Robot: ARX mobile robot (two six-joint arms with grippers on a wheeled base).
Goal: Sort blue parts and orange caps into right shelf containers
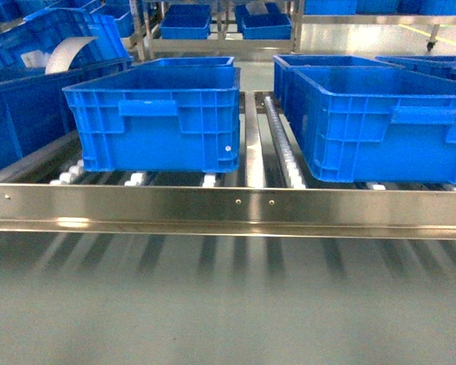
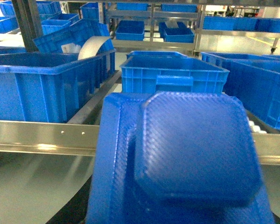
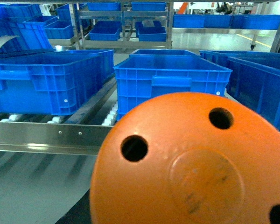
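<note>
Close under the left wrist camera sat a blue part [image 2: 191, 149], a chunky piece with cut corners and a woven-looking skin, so near the lens that it hid the left claw altogether; I could not tell whether that claw was spread or pinching. Filling the right wrist view the same way was an orange cap [image 3: 191, 163], round-faced with small holes and a raised disc at its middle, and it covered the right claw too, so that claw's state could not be told either. Each piece was probably carried in front of its own claw, ready for dropping. Neither arm showed in the head view.

Beyond both pieces ran a steel rail [image 1: 235, 209] edging a roller shelf [image 1: 254, 144]. On those rollers stood open blue crates [image 1: 156, 122], one ahead and to the left, another [image 1: 380, 122] to the right, set apart by a gap. They likely sat open-topped so parts could be lowered straight in. Neither piece had reached a crate yet.
</note>
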